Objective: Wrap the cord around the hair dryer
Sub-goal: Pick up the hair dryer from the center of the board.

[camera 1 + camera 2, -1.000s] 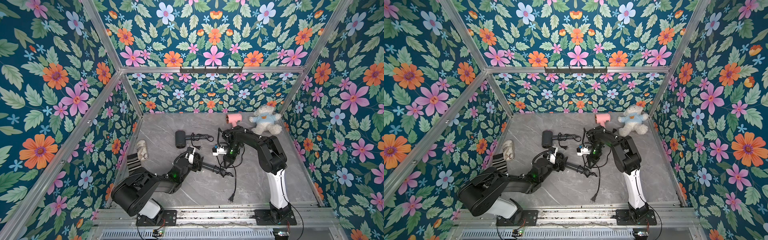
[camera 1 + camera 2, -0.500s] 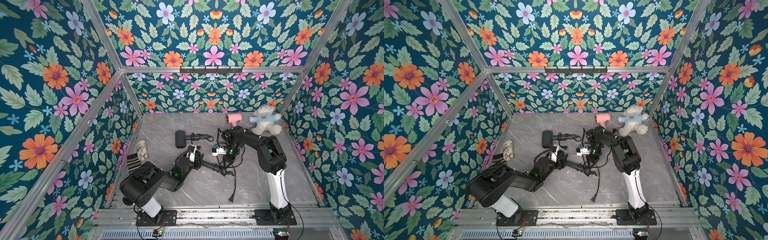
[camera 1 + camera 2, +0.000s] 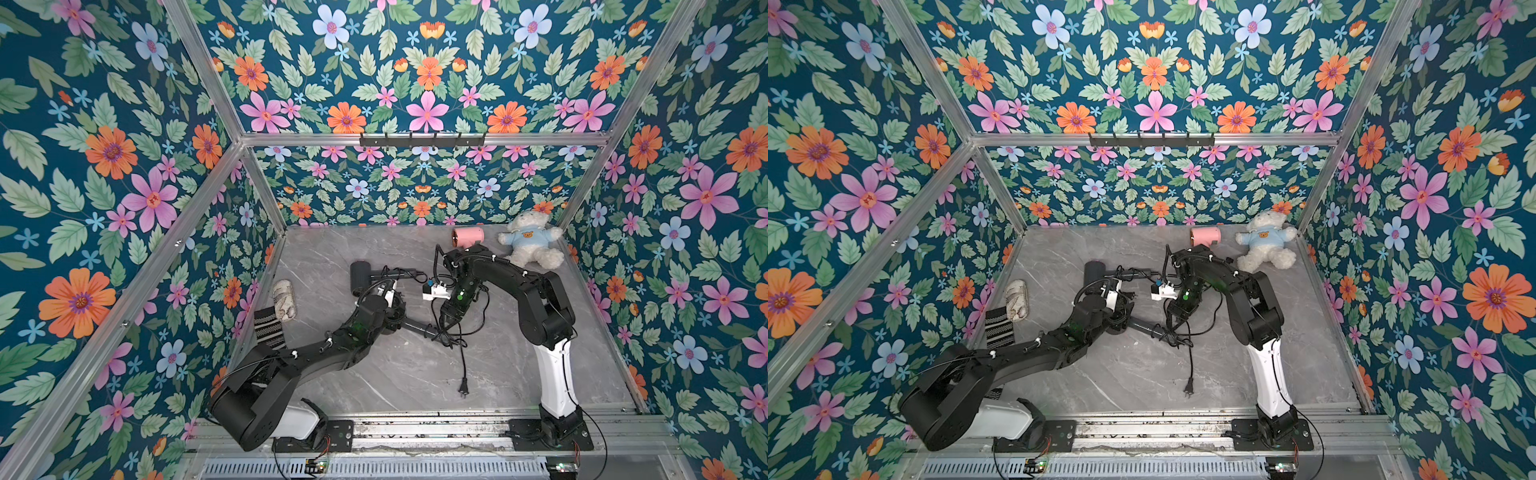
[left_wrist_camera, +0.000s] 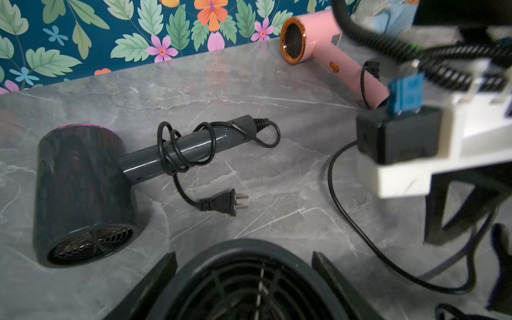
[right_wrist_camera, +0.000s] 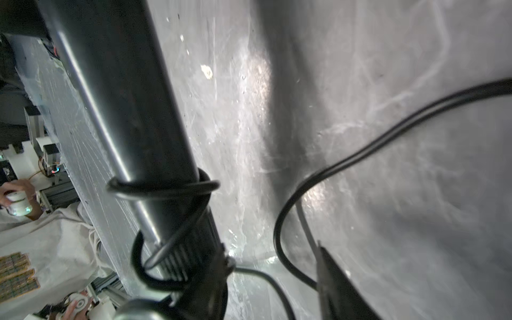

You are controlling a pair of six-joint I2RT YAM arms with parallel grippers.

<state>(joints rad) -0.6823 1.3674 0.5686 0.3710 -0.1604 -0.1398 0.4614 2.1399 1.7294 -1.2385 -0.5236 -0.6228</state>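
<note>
Black hair dryer (image 3: 419, 328), lifted near the middle of the bench (image 3: 374, 374), with its handle pointing at the right tool (image 3: 448, 320). The left tool (image 4: 243, 257) is clamped on the dryer's head, its two sides flanking the rear grille in the left wrist view. The cord (image 5: 388, 130) makes a couple of loose turns (image 5: 166, 188) at the butt of the handle. The rest trails slack across the bench to the plug (image 3: 463, 390), which lies toward the front edge.

The step in hand is judged to be mid-wrap: the first turns are on, and most of the cord is unwound.

The right tool's jaws stand apart. Both fingers show in the right wrist view, and the cord runs just beside them, unpinched.

The next move probably calls for the right tool to take the slack close to the handle. It would then carry it round the handle, keeping tension, while the head is held steady.

The left arm (image 3: 316, 357) reaches low and nearly straight from its base. The right arm (image 3: 519, 282) arches with a raised elbow and the wrist bent down over the handle end.

Behind lie a grey dryer (image 4: 83, 194), already wrapped, and a pink dryer (image 4: 310, 38).
</note>
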